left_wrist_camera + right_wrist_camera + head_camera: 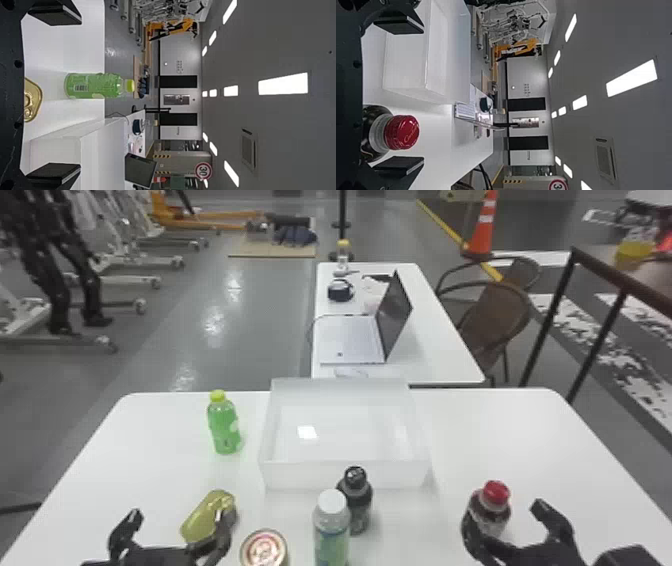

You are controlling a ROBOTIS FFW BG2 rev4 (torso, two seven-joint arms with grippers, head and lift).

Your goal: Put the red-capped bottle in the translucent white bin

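Where the right gripper gapes — the red-capped bottle stands.

The dark, red-capped bottle is stood upright toward the right edge of the worktop, and the open, rectangular translucent white bin is set midway along the far edge.

Green bottle upright on white table, near bin.

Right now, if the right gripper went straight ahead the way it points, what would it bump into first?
Most likely the red-capped bottle, which shows between the right gripper's open fingers in the right wrist view; how far ahead it stands is hard to judge.
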